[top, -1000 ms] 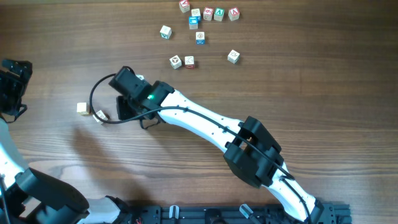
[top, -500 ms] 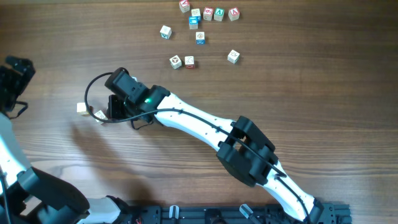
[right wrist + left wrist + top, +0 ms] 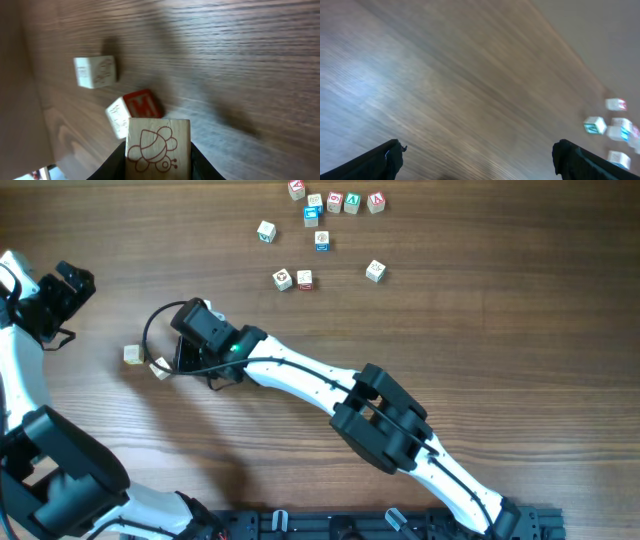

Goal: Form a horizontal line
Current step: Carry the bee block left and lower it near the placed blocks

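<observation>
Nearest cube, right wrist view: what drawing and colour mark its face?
A red-outlined bee on the cube, right wrist view.

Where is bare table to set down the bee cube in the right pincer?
Bare wood lies between the pale cube and the left arm, and below the M cube. Crowded: the loose cubes at the top edge.

The overhead camera looks straight down on the wooden table [image 3: 520, 310] from far enough to take in both arms. The left wrist camera skims low and slantwise over the boards; its view is blurred, and it shares the distant loose cubes [image 3: 595, 125] with overhead. The right wrist camera sits close behind the bee-picture cube [image 3: 158, 145] and shares the red M cube [image 3: 142, 104] and the pale cube [image 3: 95, 71] with overhead.
</observation>
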